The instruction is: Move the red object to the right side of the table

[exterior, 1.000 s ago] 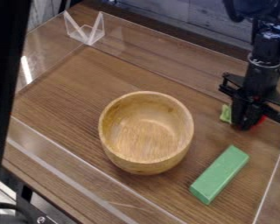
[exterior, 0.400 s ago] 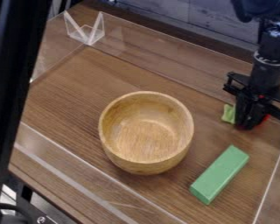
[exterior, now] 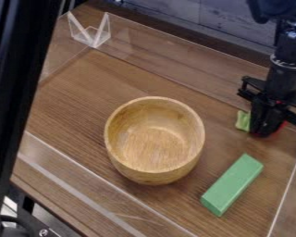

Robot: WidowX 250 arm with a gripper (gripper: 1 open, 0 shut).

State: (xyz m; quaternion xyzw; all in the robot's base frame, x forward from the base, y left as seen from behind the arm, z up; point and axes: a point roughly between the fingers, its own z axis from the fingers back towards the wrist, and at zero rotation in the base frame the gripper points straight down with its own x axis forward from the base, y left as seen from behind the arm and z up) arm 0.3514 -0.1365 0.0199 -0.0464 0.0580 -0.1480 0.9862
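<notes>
The red object (exterior: 265,124) is a small glossy ball at the right side of the brown table (exterior: 95,93), close to the clear right wall. Its green leafy bit (exterior: 240,120) sticks out to the left. My black gripper (exterior: 265,130) points straight down over it, with the fingers closed on either side of the red ball. The fingers hide most of it. Whether the ball rests on the wood or hangs just above it, I cannot tell.
A wooden bowl (exterior: 154,139) stands in the middle of the table. A green rectangular block (exterior: 232,184) lies at the front right, below the gripper. A clear folded stand (exterior: 89,30) sits at the back left. Low clear walls edge the table.
</notes>
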